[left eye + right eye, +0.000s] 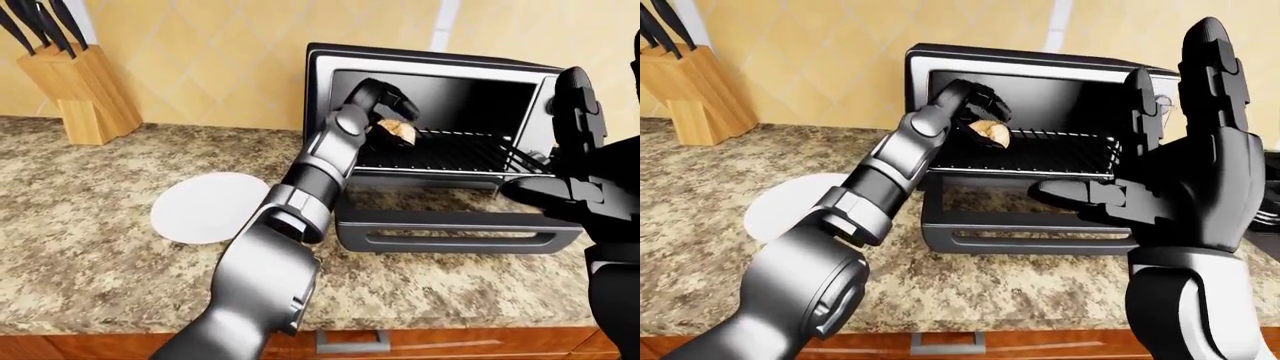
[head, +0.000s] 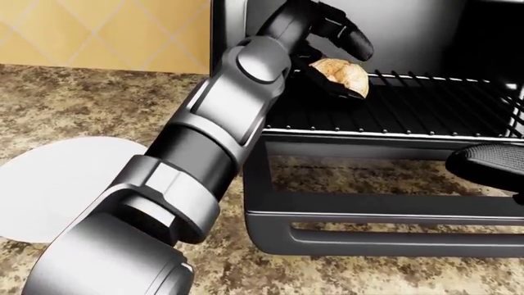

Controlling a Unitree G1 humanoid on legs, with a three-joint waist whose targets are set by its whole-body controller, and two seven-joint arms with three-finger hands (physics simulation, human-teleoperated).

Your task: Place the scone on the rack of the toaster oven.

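Left hand [image 2: 332, 46] inside the toaster oven [image 1: 440, 142], fingers curled round the scone [image 2: 340, 76] just above the rack [image 2: 426, 104] — rack contact hidden; right hand [image 1: 1185, 184] spread open — blocks the oven's right side.

Speckled, polished granite-look worktop [image 1: 90, 225] carries a glossy black toaster oven [image 1: 440, 67] with a thin metal wire rack [image 2: 426, 104]; a crusty, rough-surfaced scone [image 2: 340, 75], a smooth matt white plate [image 1: 205, 206] and a pale wooden knife block [image 1: 75, 94].
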